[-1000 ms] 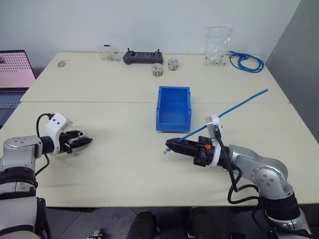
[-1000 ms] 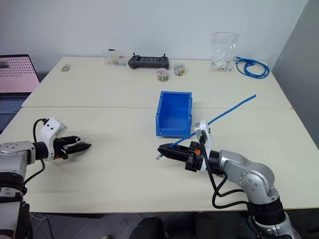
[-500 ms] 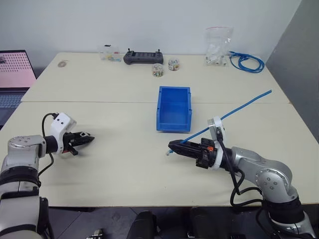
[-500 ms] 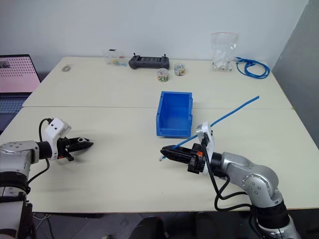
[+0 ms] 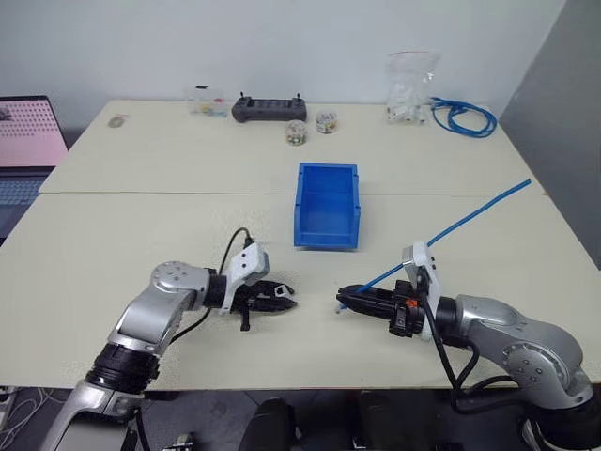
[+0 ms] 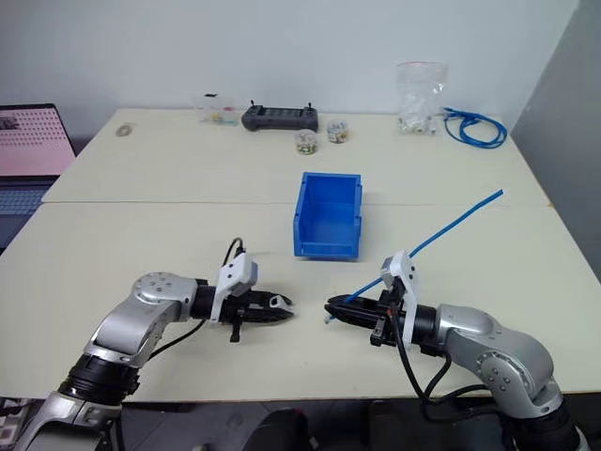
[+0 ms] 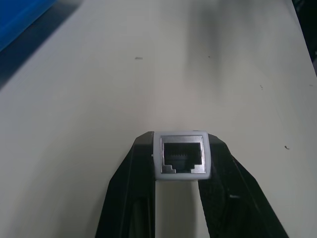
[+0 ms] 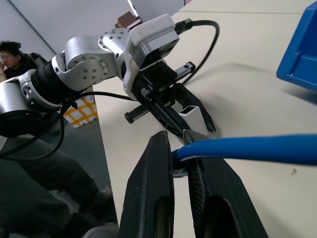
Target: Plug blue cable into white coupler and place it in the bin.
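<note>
Left wrist view — white coupler (image 7: 182, 156) clamped between jaws | socket facing outward

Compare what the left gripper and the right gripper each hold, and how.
The left gripper is shut on the white coupler, a small boxy block with its dark socket facing outward. The right gripper is shut on the blue cable, long and thin, trailing up behind it. Both hang low over the table, tips facing each other, apart.

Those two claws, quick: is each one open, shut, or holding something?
Left gripper: shut on the white coupler, socket facing outward.
Right gripper: shut on the blue cable near its plug end.
</note>
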Available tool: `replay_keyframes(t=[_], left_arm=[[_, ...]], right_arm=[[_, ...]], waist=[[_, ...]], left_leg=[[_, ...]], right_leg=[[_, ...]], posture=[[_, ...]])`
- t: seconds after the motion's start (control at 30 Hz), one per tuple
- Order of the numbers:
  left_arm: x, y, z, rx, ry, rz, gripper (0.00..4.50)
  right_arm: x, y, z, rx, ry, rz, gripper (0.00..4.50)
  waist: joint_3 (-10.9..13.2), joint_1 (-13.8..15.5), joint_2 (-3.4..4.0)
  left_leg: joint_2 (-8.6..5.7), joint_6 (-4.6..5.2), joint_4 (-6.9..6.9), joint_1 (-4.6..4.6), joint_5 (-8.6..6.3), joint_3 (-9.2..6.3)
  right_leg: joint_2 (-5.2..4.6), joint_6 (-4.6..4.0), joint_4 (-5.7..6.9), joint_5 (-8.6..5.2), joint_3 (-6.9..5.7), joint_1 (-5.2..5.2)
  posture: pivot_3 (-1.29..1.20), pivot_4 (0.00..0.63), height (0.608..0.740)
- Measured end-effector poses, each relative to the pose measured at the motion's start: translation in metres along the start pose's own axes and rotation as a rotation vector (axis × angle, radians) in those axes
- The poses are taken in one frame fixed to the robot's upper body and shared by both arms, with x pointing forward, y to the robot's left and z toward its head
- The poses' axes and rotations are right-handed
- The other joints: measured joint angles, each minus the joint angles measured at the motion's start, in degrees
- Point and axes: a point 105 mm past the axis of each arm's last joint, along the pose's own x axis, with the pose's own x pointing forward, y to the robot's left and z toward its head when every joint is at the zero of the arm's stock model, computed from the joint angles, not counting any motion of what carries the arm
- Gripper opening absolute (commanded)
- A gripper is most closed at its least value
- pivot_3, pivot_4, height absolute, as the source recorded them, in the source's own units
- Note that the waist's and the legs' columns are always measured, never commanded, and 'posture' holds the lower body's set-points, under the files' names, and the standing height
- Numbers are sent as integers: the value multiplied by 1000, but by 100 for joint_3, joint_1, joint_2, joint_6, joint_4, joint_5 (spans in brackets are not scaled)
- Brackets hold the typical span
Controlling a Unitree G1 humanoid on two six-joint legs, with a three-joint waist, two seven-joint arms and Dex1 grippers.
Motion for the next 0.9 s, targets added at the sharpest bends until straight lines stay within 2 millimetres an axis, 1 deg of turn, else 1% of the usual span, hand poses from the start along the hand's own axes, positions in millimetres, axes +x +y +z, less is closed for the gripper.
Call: replay_keyframes(t=[0.13, 0.2, 0.3, 0.4, 0.6, 0.73, 0.9], left_arm=[[24, -6, 3, 91, 66, -81, 813], [29, -6, 2, 122, 85, -100, 813], [32, -3, 4, 174, 111, -117, 813], [35, -4, 4, 191, 114, -134, 813], [37, -5, 3, 199, 121, -161, 813], [37, -4, 3, 195, 124, -164, 813], [37, -4, 3, 196, 131, -171, 813]], right_arm=[[2, -1, -1, -31, 10, -9, 108], [4, -2, -1, -58, 13, -13, 108], [13, -2, 2, -119, 26, -4, 108], [28, -4, 4, -183, 41, 6, 108], [52, -13, -2, -244, 104, 1, 108], [60, -17, -1, -291, 129, 1, 108], [64, -22, -3, -343, 171, 1, 108]], waist=[[0, -2, 0], [0, -5, 0], [-1, -4, 1], [-7, -2, 7], [-11, 4, 8], [-15, 4, 10], [-15, 4, 10]], left_leg=[[-6, 0, 4, -2, 0, 3], [-6, 0, 4, -2, 0, 5], [-7, 0, 5, 1, 1, 4], [-8, 1, 5, 4, 1, 4], [-11, 0, 6, 3, 1, 5], [-10, 0, 6, 5, 1, 3], [-10, 0, 7, 5, 1, 3]], right_leg=[[1, 0, -1, 0, 2, 2], [0, 1, -2, 0, 3, 2], [0, 1, -2, 0, 3, 4], [0, 2, -2, 0, 3, 7], [-2, 0, -2, 1, 4, 8], [-3, 0, -1, 1, 2, 8], [-2, 0, -1, 1, 2, 9]], posture=[[0, 150, 740], [0, 150, 740], [0, 150, 740], [0, 150, 740], [0, 150, 740], [0, 150, 740], [0, 150, 740]])
